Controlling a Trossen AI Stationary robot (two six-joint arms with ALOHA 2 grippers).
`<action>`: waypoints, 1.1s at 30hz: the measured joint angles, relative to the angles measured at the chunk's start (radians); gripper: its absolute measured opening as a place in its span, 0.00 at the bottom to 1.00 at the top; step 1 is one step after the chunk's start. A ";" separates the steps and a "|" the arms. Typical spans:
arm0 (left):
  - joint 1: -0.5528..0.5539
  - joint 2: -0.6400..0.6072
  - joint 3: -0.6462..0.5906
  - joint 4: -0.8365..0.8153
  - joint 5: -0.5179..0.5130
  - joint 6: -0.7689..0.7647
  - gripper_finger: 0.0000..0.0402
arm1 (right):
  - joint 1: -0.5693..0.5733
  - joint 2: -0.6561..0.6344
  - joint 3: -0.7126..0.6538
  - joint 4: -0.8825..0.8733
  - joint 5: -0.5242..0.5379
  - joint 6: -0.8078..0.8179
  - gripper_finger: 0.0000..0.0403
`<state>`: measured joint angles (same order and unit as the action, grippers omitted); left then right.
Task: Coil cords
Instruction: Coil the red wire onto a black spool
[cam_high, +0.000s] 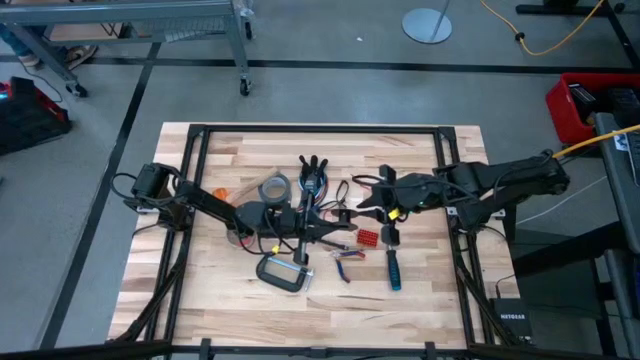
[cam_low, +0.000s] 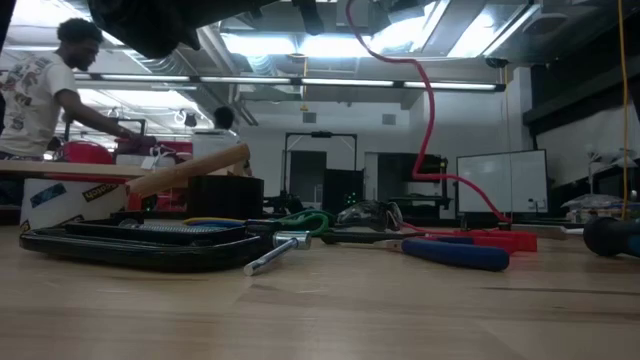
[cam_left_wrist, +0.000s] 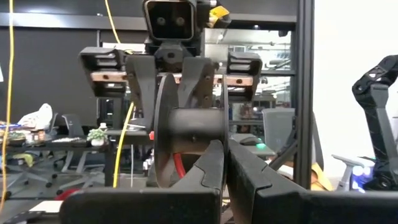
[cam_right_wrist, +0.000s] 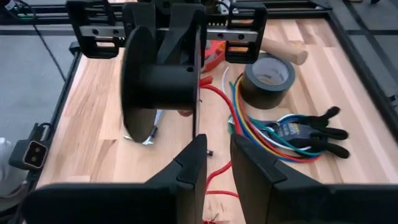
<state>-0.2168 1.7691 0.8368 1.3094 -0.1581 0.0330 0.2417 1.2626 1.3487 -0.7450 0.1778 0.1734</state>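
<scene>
A black spool hangs above the table's middle between my two grippers. My left gripper reaches in from the table's left and is shut on it. Facing it from the right, my right gripper stands open just short of the spool, with nothing between its fingers. A red cord drops slack from the spool to the table. More coloured cords lie bundled on the table beside a black work glove. My left gripper pinches the rim of one spool flange, seen edge-on, between its two shut fingers. The fingers come nearly level from the table's left, tipped slightly up. The spool is lifted clear of the table with its axis level, and the red cord trails below.
A grey duct tape roll and an orange-red tape roll lie toward the far left. A wooden-handled hammer, a blue-handled screwdriver, a small red block and a black clamp with a silver screw lie nearer. A person works beyond the table.
</scene>
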 joint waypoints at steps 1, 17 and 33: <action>0.000 0.000 0.000 0.000 0.000 0.000 0.00 | 0.000 0.004 0.000 0.000 -0.009 0.000 0.19; -0.002 0.000 0.000 -0.016 0.026 -0.005 0.00 | 0.000 0.016 0.000 0.056 -0.040 0.000 0.19; -0.013 0.000 0.000 -0.012 0.026 0.000 0.00 | 0.000 -0.026 0.000 0.033 -0.126 0.005 0.19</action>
<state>-0.2295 1.7695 0.8368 1.2976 -0.1325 0.0326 0.2417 1.2369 1.3487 -0.7118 0.0520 0.1783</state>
